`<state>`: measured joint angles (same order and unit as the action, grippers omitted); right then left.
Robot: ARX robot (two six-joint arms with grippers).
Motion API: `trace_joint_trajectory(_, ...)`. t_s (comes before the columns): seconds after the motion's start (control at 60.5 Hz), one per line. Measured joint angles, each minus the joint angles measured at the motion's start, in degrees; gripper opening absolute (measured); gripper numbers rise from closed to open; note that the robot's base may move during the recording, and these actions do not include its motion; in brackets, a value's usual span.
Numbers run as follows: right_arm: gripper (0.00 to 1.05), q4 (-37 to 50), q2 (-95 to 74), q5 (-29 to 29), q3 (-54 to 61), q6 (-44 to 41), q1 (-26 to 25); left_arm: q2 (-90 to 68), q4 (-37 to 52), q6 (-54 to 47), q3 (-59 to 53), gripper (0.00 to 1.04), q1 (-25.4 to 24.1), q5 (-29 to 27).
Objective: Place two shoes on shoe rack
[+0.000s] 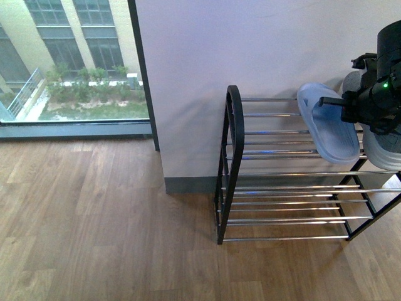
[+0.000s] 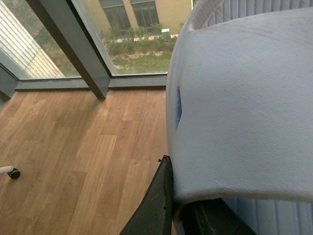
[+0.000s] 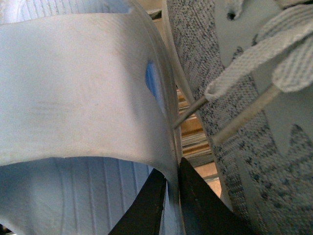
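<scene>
The shoe rack (image 1: pixel 276 187), with a black frame and chrome bars, stands against the white wall. A light blue slipper (image 1: pixel 326 122) leans on its top tier. My right gripper (image 3: pixel 172 186) is shut on the side of that slipper's strap (image 3: pixel 83 93). Right next to it sits a grey knit sneaker (image 3: pixel 230 93) with light laces, which shows at the right edge of the front view as the grey sneaker (image 1: pixel 381 147). My left gripper (image 2: pixel 175 203) is shut on the strap of another light blue slipper (image 2: pixel 244 107) above the wooden floor. The left arm is outside the front view.
The rack's lower tiers (image 1: pixel 288 219) hold nothing that shows. Wooden floor (image 1: pixel 94 232) spreads out left of the rack. A large window (image 1: pixel 69 63) with a dark frame post (image 2: pixel 73 44) lies at the far left. A small caster wheel (image 2: pixel 14 173) rests on the floor.
</scene>
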<state>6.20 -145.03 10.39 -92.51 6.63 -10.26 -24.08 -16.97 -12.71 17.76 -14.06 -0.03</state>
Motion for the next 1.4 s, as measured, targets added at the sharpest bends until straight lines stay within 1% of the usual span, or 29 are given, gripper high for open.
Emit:
trace_joint_trajectory(0.165, 0.39, 3.1, 1.6, -1.9, 3.6, -0.7, 0.0, 0.0, 0.0, 0.0, 0.0, 0.02, 0.0, 0.0)
trace_joint_trajectory(0.215, 0.48, 4.4, 3.0, -3.0, 5.9, -1.1, 0.1, 0.0, 0.0, 0.0, 0.0, 0.02, 0.0, 0.0)
trace_joint_trajectory(0.248, 0.51, 4.9, 3.5, -3.3, 6.8, -1.1, 0.1, 0.0, 0.0, 0.0, 0.0, 0.02, 0.0, 0.0)
trace_joint_trajectory(0.298, 0.6, 6.4, 5.5, -4.8, 9.3, -1.3, 0.1, 0.0, 0.0, 0.0, 0.0, 0.02, 0.0, 0.0)
trace_joint_trajectory(0.38, 0.71, 8.3, 8.5, -6.4, 12.8, -1.3, 0.1, 0.0, 0.0, 0.0, 0.0, 0.02, 0.0, 0.0)
trace_joint_trajectory(0.479, 0.88, 11.4, 14.6, -9.8, 19.1, -1.2, 0.2, 0.0, 0.0, 0.0, 0.0, 0.02, 0.0, 0.0)
trace_joint_trajectory(0.545, 0.97, 13.1, 18.6, -11.8, 23.0, -0.6, 0.2, 0.0, 0.0, 0.0, 0.0, 0.02, 0.0, 0.0)
trace_joint_trajectory(0.628, 0.95, 15.2, 23.9, -14.4, 28.4, 0.3, 0.2, 0.0, 0.0, 0.0, 0.0, 0.02, 0.0, 0.0)
trace_joint_trajectory(0.843, 0.95, 21.1, 37.6, -19.6, 42.3, 2.4, -1.0, 0.0, 0.0, 0.0, 0.0, 0.02, 0.0, 0.0)
trace_joint_trajectory(0.942, 0.95, 25.2, 46.5, -22.8, 49.7, 2.9, -2.7, 0.0, 0.0, 0.0, 0.0, 0.02, 0.0, 0.0)
trace_joint_trajectory(0.992, 0.95, 28.3, 53.1, -25.3, 55.0, 2.7, -4.1, 0.0, 0.0, 0.0, 0.0, 0.02, 0.0, 0.0)
trace_joint_trajectory(1.091, 0.95, 29.9, 61.6, -28.4, 61.5, 2.4, -6.1, 0.0, 0.0, 0.0, 0.0, 0.02, 0.0, 0.0)
trace_joint_trajectory(1.223, 0.95, 31.6, 70.8, -30.6, 69.0, 2.0, -9.3, 0.0, 0.0, 0.0, 0.0, 0.02, 0.0, 0.0)
trace_joint_trajectory(1.306, 0.95, 33.0, 74.8, -30.6, 72.7, 2.3, -12.2, 0.0, 0.0, 0.0, 0.0, 0.02, 0.0, 0.0)
trace_joint_trajectory(1.355, 0.95, 35.6, 76.3, -29.8, 74.8, 2.6, -14.4, 0.0, 0.0, 0.0, 0.0, 0.02, 0.0, 0.0)
trace_joint_trajectory(1.405, 0.95, 36.9, 76.8, -29.5, 75.5, 2.7, -15.4, 0.0, 0.0, 0.0, 0.0, 0.02, 0.0, 0.0)
